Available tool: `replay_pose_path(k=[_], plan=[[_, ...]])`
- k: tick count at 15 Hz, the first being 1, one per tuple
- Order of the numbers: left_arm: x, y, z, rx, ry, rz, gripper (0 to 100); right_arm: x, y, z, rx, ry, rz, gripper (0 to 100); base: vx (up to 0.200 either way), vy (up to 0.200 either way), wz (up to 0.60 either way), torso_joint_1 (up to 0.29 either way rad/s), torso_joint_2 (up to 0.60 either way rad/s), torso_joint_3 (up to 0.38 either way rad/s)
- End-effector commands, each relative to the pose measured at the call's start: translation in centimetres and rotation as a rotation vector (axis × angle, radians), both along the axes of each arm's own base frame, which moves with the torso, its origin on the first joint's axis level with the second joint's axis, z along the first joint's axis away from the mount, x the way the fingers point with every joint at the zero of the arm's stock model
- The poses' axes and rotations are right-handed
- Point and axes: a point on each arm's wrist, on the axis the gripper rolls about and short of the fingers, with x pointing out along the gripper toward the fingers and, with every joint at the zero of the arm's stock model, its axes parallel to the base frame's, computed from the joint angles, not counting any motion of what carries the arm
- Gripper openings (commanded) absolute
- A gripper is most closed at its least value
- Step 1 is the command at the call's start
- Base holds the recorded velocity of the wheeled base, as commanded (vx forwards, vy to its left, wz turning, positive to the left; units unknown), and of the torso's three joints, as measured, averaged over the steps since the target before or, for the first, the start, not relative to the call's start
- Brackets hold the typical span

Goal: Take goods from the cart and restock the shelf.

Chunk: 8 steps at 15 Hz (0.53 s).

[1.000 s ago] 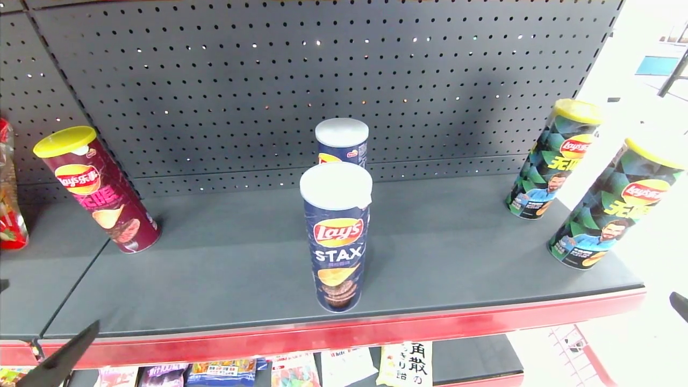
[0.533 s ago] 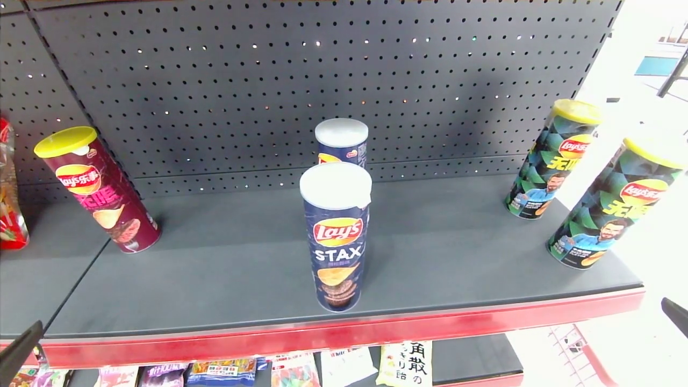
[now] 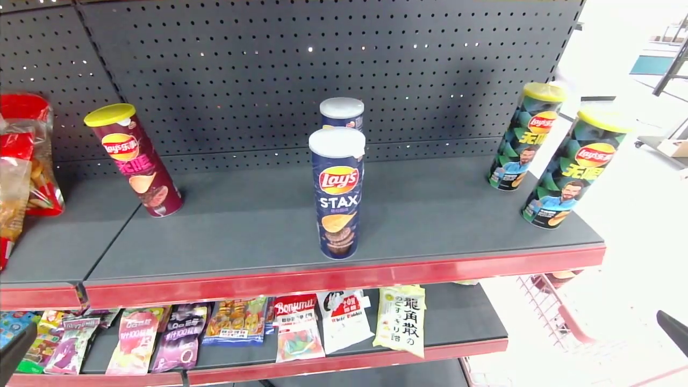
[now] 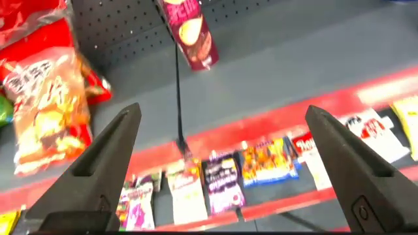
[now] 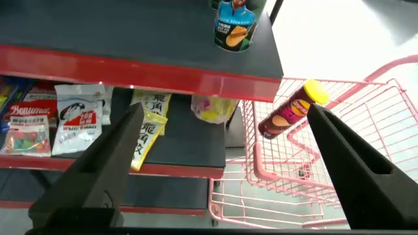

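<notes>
Two blue chip cans stand mid-shelf, one (image 3: 337, 199) in front of the other (image 3: 342, 112). A maroon can (image 3: 134, 161) stands at the left of the grey shelf board (image 3: 441, 215), and two green-black cans (image 3: 524, 137) (image 3: 575, 169) at its right end. Below the shelf's right end is the pink wire cart (image 5: 366, 85), with a maroon, yellow-lidded can (image 5: 292, 111) lying in it. My left gripper (image 4: 222, 111) is open and holds nothing, in front of the shelf's left part. My right gripper (image 5: 224, 108) is open and holds nothing, out from the shelf's right end, near the cart.
Flat snack bags (image 3: 301, 328) line the lower shelf. Red bags (image 3: 21, 156) fill the upper board's far left. Pegboard backs the shelf. The board has free room between the cans. A red lip edges each shelf front.
The head camera has pulled back and tilted down, so the lower shelf and cart come into view. The left fingertip moved from the lower left to the picture's corner.
</notes>
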Motion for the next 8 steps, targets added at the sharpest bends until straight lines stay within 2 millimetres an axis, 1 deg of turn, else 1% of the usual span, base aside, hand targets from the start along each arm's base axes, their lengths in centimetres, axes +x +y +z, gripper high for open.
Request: replay_pose_path(k=[1, 5, 8], plan=[[0.05, -0.01, 0.0, 0.003, 0.002, 0.002, 100, -0.09, 0.01, -0.01, -0.001, -0.004, 0.002, 100, 0.0, 0.0, 0.0, 0.0, 0.0, 0.0], [-0.24, 0.07, 0.0, 0.033, -0.012, -0.001, 100, -0.27, 0.0, -0.19, -0.019, -0.007, 0.005, 100, 0.0, 0.0, 0.0, 0.0, 0.0, 0.0], [-0.46, 0.14, 0.02, 0.035, -0.024, 0.001, 100, -0.29, 0.01, -0.36, -0.022, -0.003, 0.008, 100, 0.0, 0.0, -0.6, 0.007, 0.0, 0.001]])
